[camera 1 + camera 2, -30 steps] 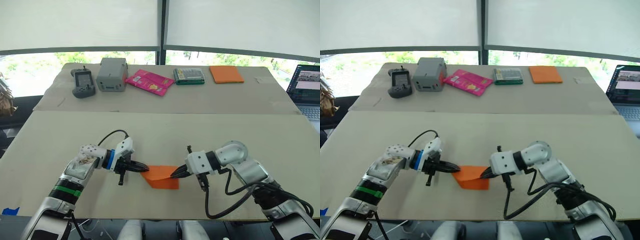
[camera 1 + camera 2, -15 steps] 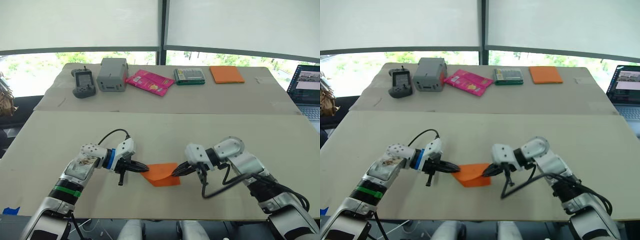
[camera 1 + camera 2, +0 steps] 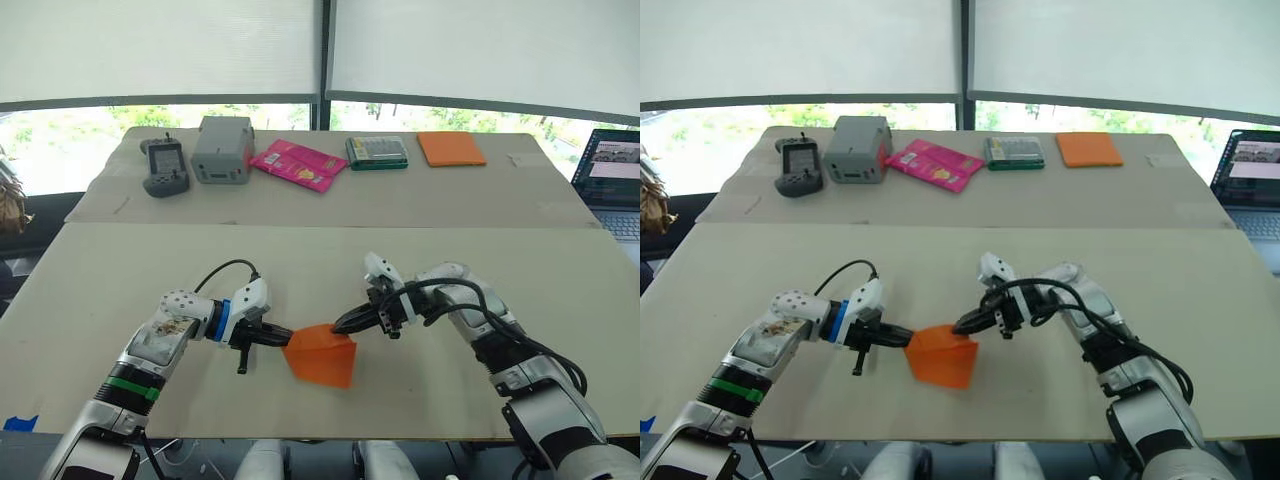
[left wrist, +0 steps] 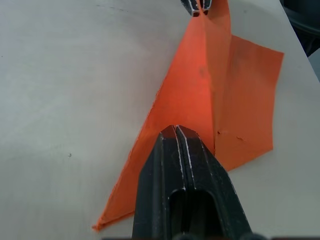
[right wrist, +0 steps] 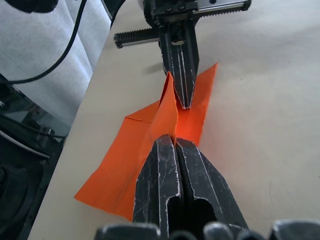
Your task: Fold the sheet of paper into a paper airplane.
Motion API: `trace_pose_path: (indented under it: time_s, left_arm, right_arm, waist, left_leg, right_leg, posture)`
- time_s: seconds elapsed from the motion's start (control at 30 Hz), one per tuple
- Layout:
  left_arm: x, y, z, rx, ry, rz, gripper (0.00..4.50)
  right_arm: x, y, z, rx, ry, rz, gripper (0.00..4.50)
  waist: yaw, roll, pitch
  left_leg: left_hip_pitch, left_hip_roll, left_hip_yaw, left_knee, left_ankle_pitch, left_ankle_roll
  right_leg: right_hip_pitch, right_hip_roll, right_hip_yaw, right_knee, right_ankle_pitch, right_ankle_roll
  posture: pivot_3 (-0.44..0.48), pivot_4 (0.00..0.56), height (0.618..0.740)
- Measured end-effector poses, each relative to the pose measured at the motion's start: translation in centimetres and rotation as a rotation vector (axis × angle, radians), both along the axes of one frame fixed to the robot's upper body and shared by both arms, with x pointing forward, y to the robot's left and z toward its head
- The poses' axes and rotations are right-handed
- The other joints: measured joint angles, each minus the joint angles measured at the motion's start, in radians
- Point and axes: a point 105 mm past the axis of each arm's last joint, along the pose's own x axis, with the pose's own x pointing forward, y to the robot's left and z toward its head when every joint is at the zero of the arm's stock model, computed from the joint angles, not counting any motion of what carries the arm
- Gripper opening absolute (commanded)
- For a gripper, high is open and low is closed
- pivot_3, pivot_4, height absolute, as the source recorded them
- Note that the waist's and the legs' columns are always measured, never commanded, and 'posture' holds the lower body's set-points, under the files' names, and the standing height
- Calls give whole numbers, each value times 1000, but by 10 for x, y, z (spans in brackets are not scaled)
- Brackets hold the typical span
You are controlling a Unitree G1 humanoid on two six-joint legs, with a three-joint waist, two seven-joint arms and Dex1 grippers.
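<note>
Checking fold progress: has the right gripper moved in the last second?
Yes. The right gripper, shut on the sheet of paper, has risen and swung toward the far table, lifting the paper's edge.

Two tables are seen, one behind the other. On the far table (image 3: 420, 200) a row is laid out: a grey handheld device (image 3: 166, 166), a grey box (image 3: 223, 149), a pink packet (image 3: 298, 164), a green-edged case (image 3: 377, 152) and an orange pad (image 3: 451, 148). A laptop (image 3: 610, 180) is seen at its right end. On the near table (image 3: 560, 290) the folded orange paper (image 3: 322, 354) rests, partly lifted.
</note>
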Motion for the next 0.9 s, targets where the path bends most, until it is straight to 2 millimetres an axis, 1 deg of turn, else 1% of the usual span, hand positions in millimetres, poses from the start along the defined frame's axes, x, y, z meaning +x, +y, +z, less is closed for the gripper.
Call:
trace_pose_path:
  time_s: [0.23,0.47,0.53,0.63,0.9]
  left_arm:
    - [-1,1,0,-4,-8,12,0]
    - [-1,0,-1,-7,-13,14,0]
    - [-1,0,-1,-9,-17,12,0]
    - [0,-1,-1,-12,-16,8,0]
    - [1,-3,-1,-18,-7,-5,0]
  right_arm:
    - [-2,-10,-13,-62,22,-15,38]
    - [-19,-13,-16,-66,47,-18,38]
    - [-20,-14,-21,-71,51,-40,38]
    - [-19,-15,-27,-81,54,-78,38]
    - [-6,-19,-24,-74,53,-141,38]
  waist:
    - [0,0,0]
    - [2,0,0]
    - [2,0,0]
    - [2,0,0]
    - [5,0,0]
  left_leg:
    - [0,0,0,0,0,0]
    - [0,0,0,0,0,0]
    - [0,0,0,0,0,0]
    - [0,0,0,0,0,0]
    - [0,0,0,0,0,0]
  right_leg:
    - [0,0,0,0,0,0]
    - [0,0,0,0,0,0]
    - [1,0,0,0,0,0]
    - [1,0,0,0,0,0]
    - [1,0,0,-1,0,0]
  posture:
    - [0,150,740]
    - [0,150,740]
    - [0,150,740]
    - [0,150,740]
    - [0,150,740]
